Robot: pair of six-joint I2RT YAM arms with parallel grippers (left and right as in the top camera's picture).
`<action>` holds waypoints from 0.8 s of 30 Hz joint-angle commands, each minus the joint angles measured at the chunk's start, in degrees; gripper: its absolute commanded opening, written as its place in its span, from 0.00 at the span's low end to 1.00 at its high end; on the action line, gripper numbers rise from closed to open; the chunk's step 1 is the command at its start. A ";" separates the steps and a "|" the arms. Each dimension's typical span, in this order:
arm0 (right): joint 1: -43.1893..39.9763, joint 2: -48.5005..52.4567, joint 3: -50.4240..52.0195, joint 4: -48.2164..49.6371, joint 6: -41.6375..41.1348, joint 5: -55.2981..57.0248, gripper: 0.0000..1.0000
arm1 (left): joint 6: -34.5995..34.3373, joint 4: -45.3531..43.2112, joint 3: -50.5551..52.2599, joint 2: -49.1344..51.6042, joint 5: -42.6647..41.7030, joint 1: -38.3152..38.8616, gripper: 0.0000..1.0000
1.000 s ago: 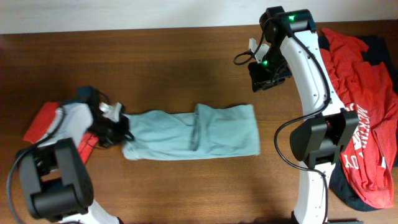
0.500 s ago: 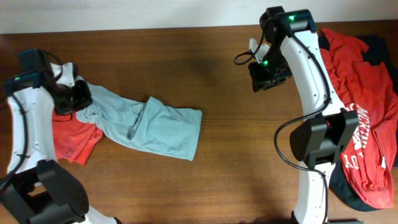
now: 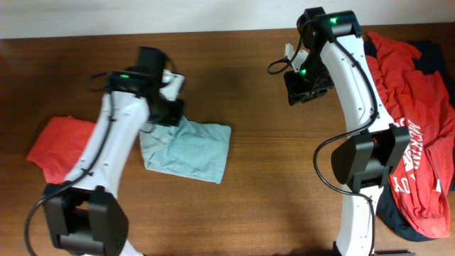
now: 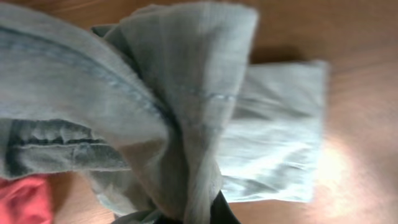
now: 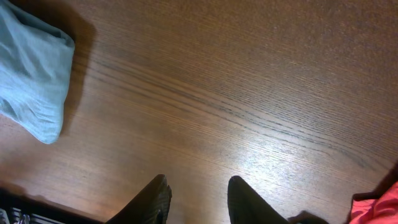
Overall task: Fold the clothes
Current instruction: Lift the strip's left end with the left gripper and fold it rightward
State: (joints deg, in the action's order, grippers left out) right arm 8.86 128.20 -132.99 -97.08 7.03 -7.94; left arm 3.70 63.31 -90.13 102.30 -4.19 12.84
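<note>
Wooden table [image 3: 270,178] carries the pale blue T-shirt [image 3: 192,146] left of centre, half folded, clamped in our left pincer [image 3: 167,112]. Our right pincer [image 5: 198,196] hangs narrowly parted, empty. We judge the red heap [image 3: 419,107] at the right is unfolded.

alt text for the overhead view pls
The left gripper pinches a pale grey-blue T-shirt, folded over itself on the wooden table. A red garment lies far left; the right gripper hangs open beside a red and navy pile.

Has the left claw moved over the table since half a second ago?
Yes. The left claw, shut on the grey-blue T-shirt, has swung right, closer to the unmoved red clothes pile.
</note>
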 commanded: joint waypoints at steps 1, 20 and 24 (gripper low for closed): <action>-0.35 -1.42 -0.94 -0.28 -0.50 0.70 0.36 | 0.22 0.42 -1.40 -1.29 2.27 6.80 0.01; -0.35 -1.42 -0.94 -0.28 -0.50 0.68 0.37 | -1.53 4.70 -0.98 -1.01 6.05 17.16 0.06; -0.35 -1.42 -0.94 -0.28 -0.50 0.68 0.36 | -1.53 4.70 -0.98 -1.01 0.00 17.18 0.07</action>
State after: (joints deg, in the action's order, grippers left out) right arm 8.86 128.20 -132.99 -97.08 6.83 -7.94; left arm 2.98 67.92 -90.24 102.30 0.82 29.89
